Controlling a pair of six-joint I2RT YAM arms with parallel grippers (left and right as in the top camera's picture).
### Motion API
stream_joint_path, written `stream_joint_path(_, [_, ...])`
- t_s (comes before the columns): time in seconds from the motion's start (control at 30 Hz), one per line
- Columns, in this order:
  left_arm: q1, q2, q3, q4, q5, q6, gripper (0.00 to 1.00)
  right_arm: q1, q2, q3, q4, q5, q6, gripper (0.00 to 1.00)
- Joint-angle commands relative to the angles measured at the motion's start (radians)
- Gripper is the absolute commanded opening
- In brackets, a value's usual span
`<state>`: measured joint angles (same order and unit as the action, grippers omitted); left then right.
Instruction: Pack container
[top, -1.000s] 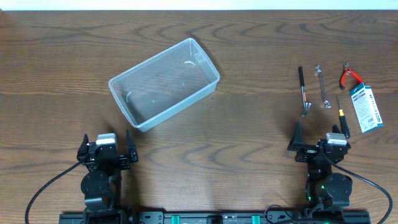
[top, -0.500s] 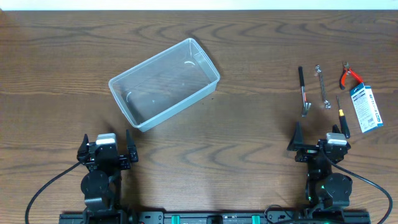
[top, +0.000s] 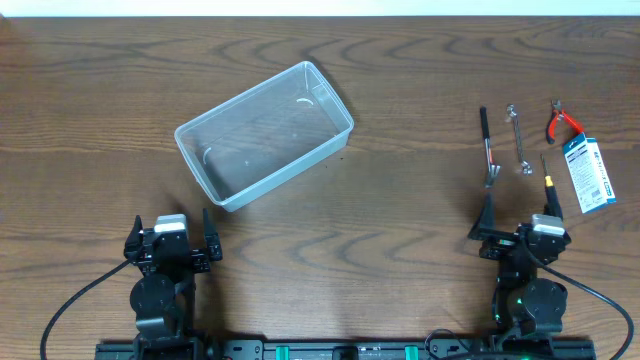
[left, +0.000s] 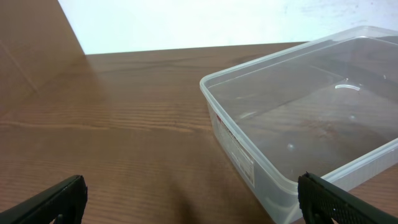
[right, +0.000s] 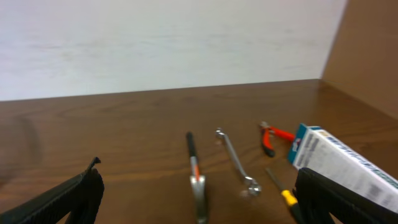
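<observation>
- Left tool, right tool: black tapered fingers, pale block between.
- Black arms on the black base rail.
- Green lights on that rail; black cables beside it.

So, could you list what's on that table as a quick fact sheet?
Container: clear plastic tub, empty, left of centre, set at an angle
Right side, unpacked: black-handled tool, small wrench, red-handled pliers, yellow-and-black screwdriver, blue-and-white packet
Left arm: jaws open, empty
Right arm: jaws open, empty, nearest the screwdriver
Packed so far: nothing

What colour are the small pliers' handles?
Red-orange; the small metal pliers show clearest in the overhead view.
</observation>
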<state>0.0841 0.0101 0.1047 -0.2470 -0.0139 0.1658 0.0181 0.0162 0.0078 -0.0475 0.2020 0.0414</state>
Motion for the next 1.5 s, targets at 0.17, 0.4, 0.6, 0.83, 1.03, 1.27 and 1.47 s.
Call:
stream_joint_path(0.17, [-0.003, -0.006, -0.028, -0.002, 0.006, 0.017, 0.98, 0.008, -0.010, -0.002, 0.002, 0.071, 0.002, 0.99])
stream_joint_path(0.4, [-0.003, -0.006, -0.028, 0.005, 0.005, 0.018, 0.98, 0.007, -0.010, -0.002, 0.048, 0.111, 0.002, 0.99])
stream_joint_path(0.6, [-0.002, -0.006, -0.027, 0.029, -0.005, 0.018, 0.98, 0.007, -0.009, 0.003, 0.112, -0.009, 0.003, 0.99])
stream_joint_path(0.83, [-0.002, 0.075, 0.095, 0.114, -0.006, 0.018, 0.98, 0.007, 0.143, 0.149, 0.116, -0.102, 0.012, 0.99])
stream_joint_path(1.03, [-0.002, 0.372, 0.351, 0.137, -0.005, 0.084, 0.98, 0.007, 0.553, 0.487, 0.157, -0.185, -0.094, 0.99])
stream_joint_path(1.27, [-0.002, 0.822, 0.857, 0.062, 0.007, 0.141, 0.98, 0.008, 1.144, 1.176, -0.082, -0.380, -0.113, 0.99])
stream_joint_path(1.47, [-0.002, 1.124, 1.334, -0.175, 0.007, 0.140, 0.98, 0.029, 1.598, 1.852, -0.564, -0.454, -0.108, 0.99])
